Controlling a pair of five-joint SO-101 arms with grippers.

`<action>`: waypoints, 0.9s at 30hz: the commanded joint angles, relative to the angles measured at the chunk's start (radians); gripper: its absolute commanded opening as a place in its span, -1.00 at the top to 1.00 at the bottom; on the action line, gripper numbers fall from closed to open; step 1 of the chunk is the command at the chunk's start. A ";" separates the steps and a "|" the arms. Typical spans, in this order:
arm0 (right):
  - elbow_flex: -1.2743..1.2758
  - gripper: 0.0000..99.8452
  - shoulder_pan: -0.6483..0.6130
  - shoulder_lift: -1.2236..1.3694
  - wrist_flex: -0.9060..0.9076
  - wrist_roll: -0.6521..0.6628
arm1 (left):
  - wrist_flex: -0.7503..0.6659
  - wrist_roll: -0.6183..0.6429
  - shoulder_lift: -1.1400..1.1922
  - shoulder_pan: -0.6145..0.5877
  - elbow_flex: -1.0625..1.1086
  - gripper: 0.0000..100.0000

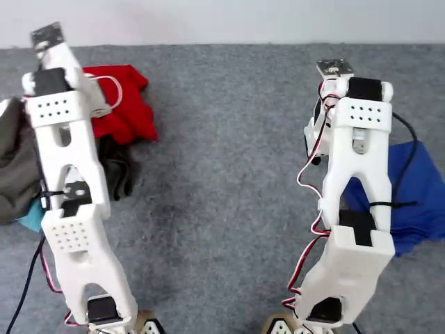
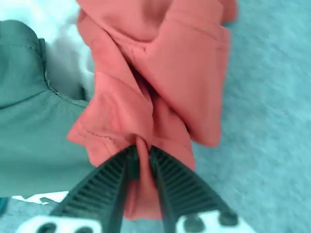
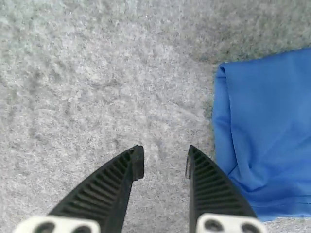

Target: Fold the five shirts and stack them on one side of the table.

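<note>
A fold of the red shirt (image 2: 160, 73) is pinched in the left gripper (image 2: 142, 151), whose jaws are nearly closed with only the cloth between them. The shirt is bunched at the far left of the table (image 1: 222, 174), beside a pile in which a green shirt (image 2: 29, 121) and a dark shirt (image 1: 119, 170) are seen. The right gripper (image 3: 164, 155) is held partly open over bare table, and nothing is held in it. The blue shirt (image 3: 262, 131) lies just beside it at the right side and seems to be folded already. The step in hand is judged to be the pulling of the red shirt out of the pile toward the middle, so that it can be spread. It should be lifted slowly and drawn away from the pile, so that the neighbours are not dragged with it. Because only a small fold is gripped, the cloth can slip if it is pulled quickly. Once it is laid on open table, a second corner should be taken by the right gripper, and the shirt stretched flat before any fold is made.
</note>
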 commanded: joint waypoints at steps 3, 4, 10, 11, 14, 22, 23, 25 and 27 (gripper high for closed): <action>0.002 0.69 -0.012 -0.058 0.039 0.014 | 0.025 0.005 -0.201 0.176 0.205 0.97; 0.002 0.69 -0.012 -0.058 0.039 0.014 | 0.025 0.000 -0.224 0.206 0.254 0.97; 0.002 0.69 -0.012 -0.058 0.039 0.014 | 0.023 -0.206 -0.307 0.423 0.568 0.97; 0.002 0.69 -0.012 -0.058 0.039 0.014 | 0.021 -0.245 -0.305 0.463 0.618 0.97; 0.002 0.69 -0.012 -0.058 0.039 0.014 | -0.052 -0.342 -0.298 0.554 0.782 0.97; 0.002 0.69 -0.013 -0.056 0.039 0.014 | -0.133 -0.377 -0.147 0.565 0.986 0.97; 0.002 0.69 -0.013 -0.054 0.039 0.014 | -0.123 -0.374 -0.124 0.551 0.989 0.97; 0.002 0.69 -0.015 -0.051 0.039 0.014 | -0.118 -0.338 -0.069 0.526 0.992 0.97; 0.002 0.69 -0.024 -0.051 0.039 0.015 | -0.124 -0.305 -0.014 0.519 0.990 0.97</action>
